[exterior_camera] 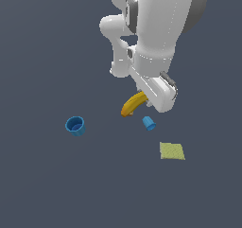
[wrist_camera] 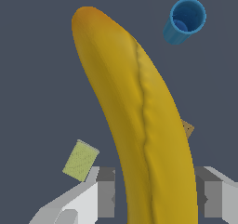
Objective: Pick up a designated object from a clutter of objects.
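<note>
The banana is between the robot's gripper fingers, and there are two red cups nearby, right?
Almost. The banana does sit between the gripper fingers, but the cups are blue, not red. The exterior view shows both: a bigger blue cup and a smaller blue cup.

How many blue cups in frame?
2. The larger blue cup stands alone toward the exterior view's left. The smaller blue cup lies beside the banana, near the gripper. The arm may hide others.

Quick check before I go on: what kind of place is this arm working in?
Likely a bare simulated test scene: a flat, featureless grey floor, with only scattered props such as a banana, a blue cup and a yellow-green square.
</note>
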`<control>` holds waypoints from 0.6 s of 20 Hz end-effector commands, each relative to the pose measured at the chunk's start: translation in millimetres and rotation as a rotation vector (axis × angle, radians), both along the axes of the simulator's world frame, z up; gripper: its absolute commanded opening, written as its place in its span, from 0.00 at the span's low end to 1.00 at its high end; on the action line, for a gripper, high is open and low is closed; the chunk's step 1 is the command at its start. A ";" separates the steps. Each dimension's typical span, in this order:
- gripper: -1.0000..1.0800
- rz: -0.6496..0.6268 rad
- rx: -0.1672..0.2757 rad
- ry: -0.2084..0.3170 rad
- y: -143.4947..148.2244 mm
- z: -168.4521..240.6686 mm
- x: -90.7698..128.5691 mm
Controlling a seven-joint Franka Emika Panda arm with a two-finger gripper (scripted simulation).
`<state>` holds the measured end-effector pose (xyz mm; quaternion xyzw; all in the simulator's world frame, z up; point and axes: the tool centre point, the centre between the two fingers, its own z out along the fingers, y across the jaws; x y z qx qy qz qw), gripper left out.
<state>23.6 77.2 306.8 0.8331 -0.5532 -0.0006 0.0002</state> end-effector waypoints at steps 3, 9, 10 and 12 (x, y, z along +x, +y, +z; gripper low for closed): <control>0.00 0.000 0.000 -0.001 -5.3 30.1 -2.0; 0.00 0.000 0.000 -0.001 -8.9 49.6 -2.5; 0.00 0.000 0.000 -0.001 -9.2 51.0 -2.5; 0.00 0.000 0.000 -0.001 -9.4 52.0 -2.5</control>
